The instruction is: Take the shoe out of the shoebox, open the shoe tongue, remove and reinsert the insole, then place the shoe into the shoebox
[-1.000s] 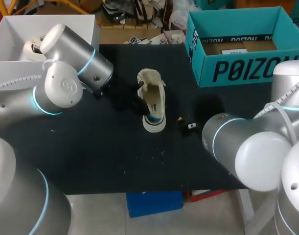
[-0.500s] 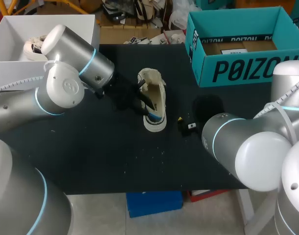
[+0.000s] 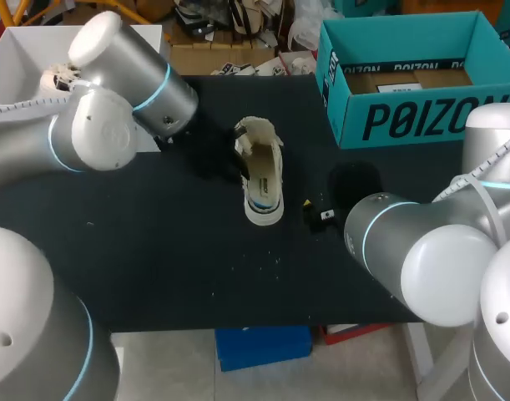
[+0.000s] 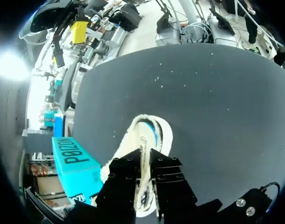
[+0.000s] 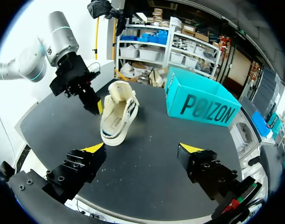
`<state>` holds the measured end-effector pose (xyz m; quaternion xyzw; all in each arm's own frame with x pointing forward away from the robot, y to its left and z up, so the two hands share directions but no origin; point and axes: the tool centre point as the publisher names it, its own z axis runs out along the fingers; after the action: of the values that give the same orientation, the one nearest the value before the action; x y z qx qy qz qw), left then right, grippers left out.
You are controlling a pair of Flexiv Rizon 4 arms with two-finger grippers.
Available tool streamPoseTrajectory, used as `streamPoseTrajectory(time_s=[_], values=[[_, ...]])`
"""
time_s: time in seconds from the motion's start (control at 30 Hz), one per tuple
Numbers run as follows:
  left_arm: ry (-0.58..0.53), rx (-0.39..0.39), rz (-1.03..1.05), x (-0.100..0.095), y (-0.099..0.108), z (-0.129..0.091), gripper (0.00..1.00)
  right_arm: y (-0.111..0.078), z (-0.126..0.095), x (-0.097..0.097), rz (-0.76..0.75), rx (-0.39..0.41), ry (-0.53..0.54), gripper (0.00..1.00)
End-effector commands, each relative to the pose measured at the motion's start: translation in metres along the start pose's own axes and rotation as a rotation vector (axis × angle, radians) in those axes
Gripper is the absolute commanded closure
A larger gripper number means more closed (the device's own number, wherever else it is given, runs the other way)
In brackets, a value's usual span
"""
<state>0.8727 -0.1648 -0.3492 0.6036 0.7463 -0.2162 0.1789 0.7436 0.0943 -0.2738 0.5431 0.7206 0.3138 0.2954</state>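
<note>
Here my left gripper (image 5: 96, 109) sits low against the collar of the shoe (image 5: 118, 114); whether it has pinched the edge or only rests there I cannot tell, but I judge it is placed to work the opening for the insole. The shoe stands on its sole mid-table (image 3: 154, 251), well apart from the teal shoebox (image 3: 405, 117). My right gripper (image 5: 142, 149) hangs spread wide and empty nearby, probably kept clear as a spare hand.

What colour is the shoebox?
The shoebox is teal with black lettering, clearest in right wrist view.
</note>
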Motion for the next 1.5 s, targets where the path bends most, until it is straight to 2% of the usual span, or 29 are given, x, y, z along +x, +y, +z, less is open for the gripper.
streamPoseTrajectory(time_s=[0.03,0.67,0.7,0.77,0.9,0.93,0.97,1.0,1.07,1.17,1.2,1.4,1.5], values=[[0.146,0.013,-0.002,-0.009,0.002,0.018,1.00,-0.001,0.000,0.002,0.002,-0.002,-0.003,0.00],[0.246,0.097,-0.012,0.007,0.001,0.075,1.00,-0.001,0.000,0.002,0.002,-0.002,-0.003,0.00],[0.238,0.123,-0.012,0.008,-0.002,0.077,1.00,-0.001,0.000,0.002,0.002,-0.002,-0.003,0.00],[0.238,0.117,-0.003,0.006,-0.004,0.075,1.00,-0.001,0.000,0.002,0.002,-0.002,-0.003,0.00],[0.125,0.133,-0.006,-0.007,-0.003,0.048,1.00,-0.001,0.000,0.002,0.002,-0.002,-0.003,0.00],[0.024,0.228,-0.035,-0.013,-0.006,0.039,1.00,-0.001,0.000,0.002,0.002,-0.002,-0.003,0.00],[-0.016,0.236,-0.033,-0.017,-0.007,0.030,1.00,-0.001,0.000,0.002,0.002,-0.002,-0.003,0.00],[-0.031,0.194,-0.022,-0.020,-0.006,0.022,1.00,-0.001,0.000,0.002,0.002,-0.002,-0.003,0.00],[-0.160,0.277,-0.065,-0.026,-0.004,0.006,1.00,-0.001,0.000,0.002,0.002,-0.002,-0.003,0.00],[-0.280,0.267,-0.101,-0.030,0.003,-0.015,1.00,-0.001,0.000,0.002,0.002,-0.002,-0.003,0.00],[-0.312,0.262,-0.114,-0.030,0.006,-0.020,1.00,-0.001,0.000,0.002,0.002,-0.002,-0.003,0.00],[-0.515,0.099,-0.204,-0.028,0.036,-0.058,1.00,-0.001,0.000,0.002,0.002,-0.002,-0.003,0.00],[-0.604,0.031,-0.264,-0.025,0.053,-0.068,1.00,-0.001,0.000,0.002,0.002,-0.002,-0.003,0.00]])
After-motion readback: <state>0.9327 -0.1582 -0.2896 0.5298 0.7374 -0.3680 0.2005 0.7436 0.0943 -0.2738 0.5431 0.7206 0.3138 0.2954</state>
